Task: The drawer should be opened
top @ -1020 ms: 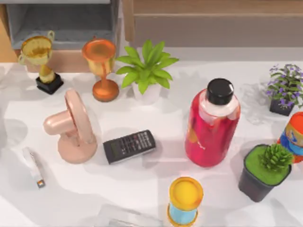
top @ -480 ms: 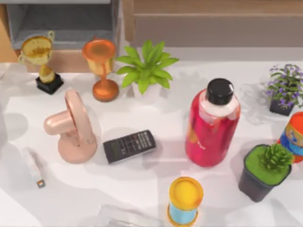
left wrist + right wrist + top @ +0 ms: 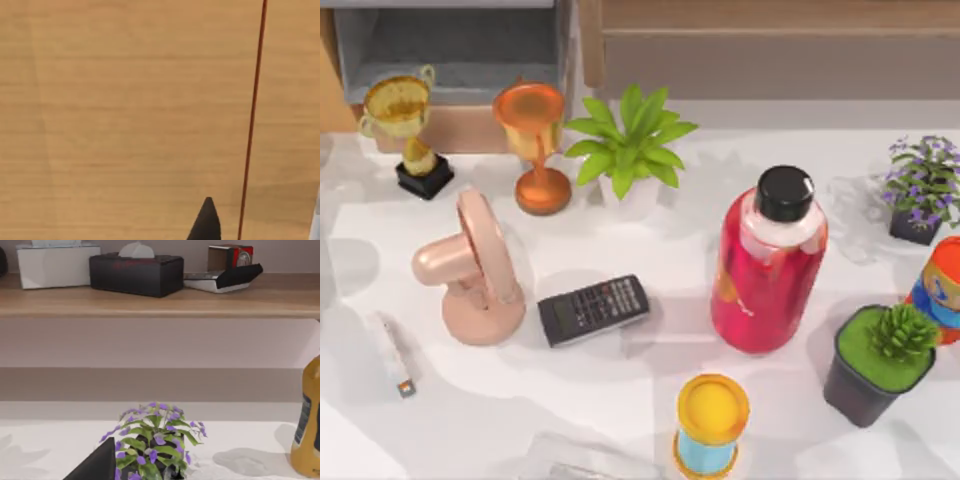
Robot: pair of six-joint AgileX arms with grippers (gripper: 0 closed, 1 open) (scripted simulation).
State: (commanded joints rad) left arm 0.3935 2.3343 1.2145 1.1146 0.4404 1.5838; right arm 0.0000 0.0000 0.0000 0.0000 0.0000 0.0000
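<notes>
The drawer [image 3: 328, 95] shows in the top view as a narrow orange-tan wood sliver at the far left edge, beside the grey-lined compartment [image 3: 450, 45]. In the left wrist view its orange-tan wood front [image 3: 125, 110] is very close, with a thin dark-red vertical seam [image 3: 252, 115] running down it. A dark tip of my left gripper [image 3: 206, 225] pokes in just short of that panel. A dark tip of my right gripper [image 3: 95, 465] sits low over the table, beside the purple-flowered plant [image 3: 155, 440].
Two trophies [image 3: 405, 125] [image 3: 535, 145] stand in front of the compartment. A pink fan [image 3: 470, 265], remote [image 3: 592, 308], green plant [image 3: 628, 145], red bottle [image 3: 768, 265], cactus pot [image 3: 880, 360] and hourglass [image 3: 710, 425] crowd the table. The brown cabinet [image 3: 770, 50] runs along the back.
The faint shadows at the table's left edge have shifted a little. None of the objects on the table has moved.
</notes>
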